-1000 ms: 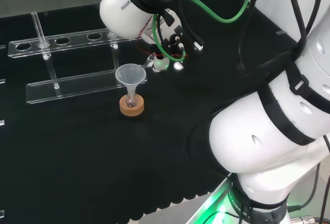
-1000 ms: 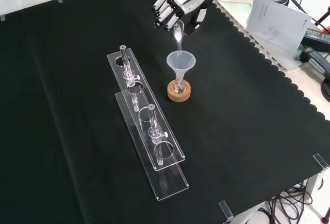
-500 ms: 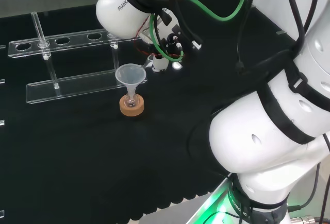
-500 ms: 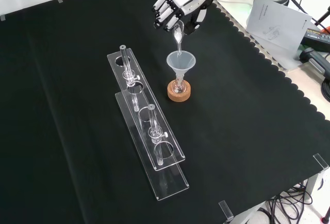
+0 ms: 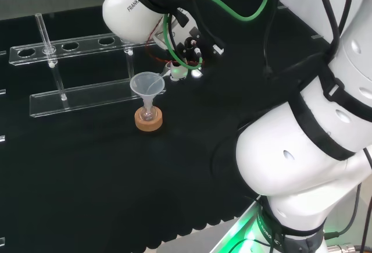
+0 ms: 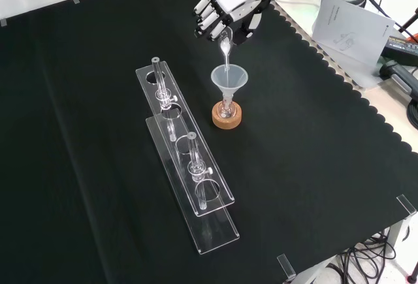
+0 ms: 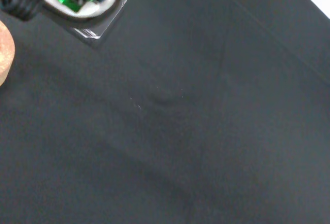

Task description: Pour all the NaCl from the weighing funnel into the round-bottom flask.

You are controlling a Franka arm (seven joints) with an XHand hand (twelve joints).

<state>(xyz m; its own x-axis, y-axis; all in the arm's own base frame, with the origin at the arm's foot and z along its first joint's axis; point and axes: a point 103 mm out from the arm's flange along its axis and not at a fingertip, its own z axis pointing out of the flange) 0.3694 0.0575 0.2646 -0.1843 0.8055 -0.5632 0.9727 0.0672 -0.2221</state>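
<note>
Moved: hand shifted slightly | Fingers: pinching weighing funnel | Below fingers: funnel in round-bottom flask.

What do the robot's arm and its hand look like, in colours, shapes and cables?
The arm has big, rounded, glossy white links with black bands. Green, black and red cables run along it. The hand is white with black fingers that have white segments.
</note>
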